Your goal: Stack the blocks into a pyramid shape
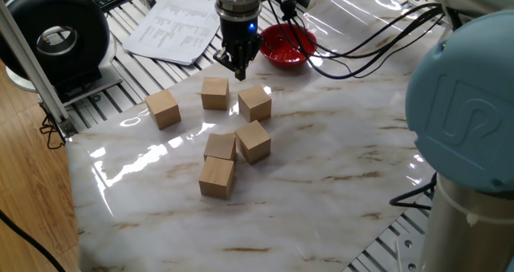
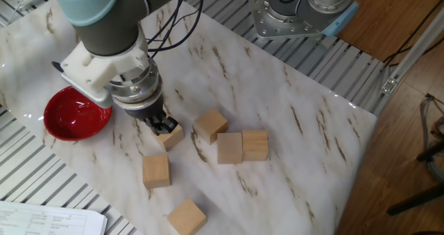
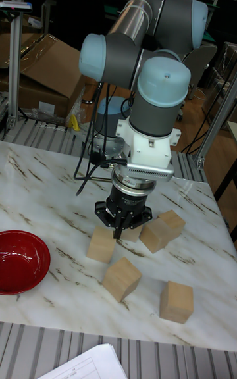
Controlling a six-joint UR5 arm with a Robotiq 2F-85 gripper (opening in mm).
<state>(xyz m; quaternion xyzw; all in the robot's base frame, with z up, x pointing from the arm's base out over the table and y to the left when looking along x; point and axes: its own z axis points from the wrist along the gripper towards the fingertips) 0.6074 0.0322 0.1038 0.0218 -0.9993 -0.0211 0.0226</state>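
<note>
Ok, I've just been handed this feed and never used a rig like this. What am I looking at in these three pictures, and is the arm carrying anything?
It is one grey robot arm with blue joint caps, ending in a small two-finger gripper. Two cameras watch the marble table from opposite sides; the tall picture looks at it from the front edge, with the arm's body behind. On the table lie six plain wooden blocks, all flat, none stacked: two touching in the middle, one just beside them, and three spread beyond. A red bowl sits at the edge, with printed papers beyond it. The fingers point straight down just above the blocks, look closed together and hold nothing. So the pyramid is not yet begun.
</note>
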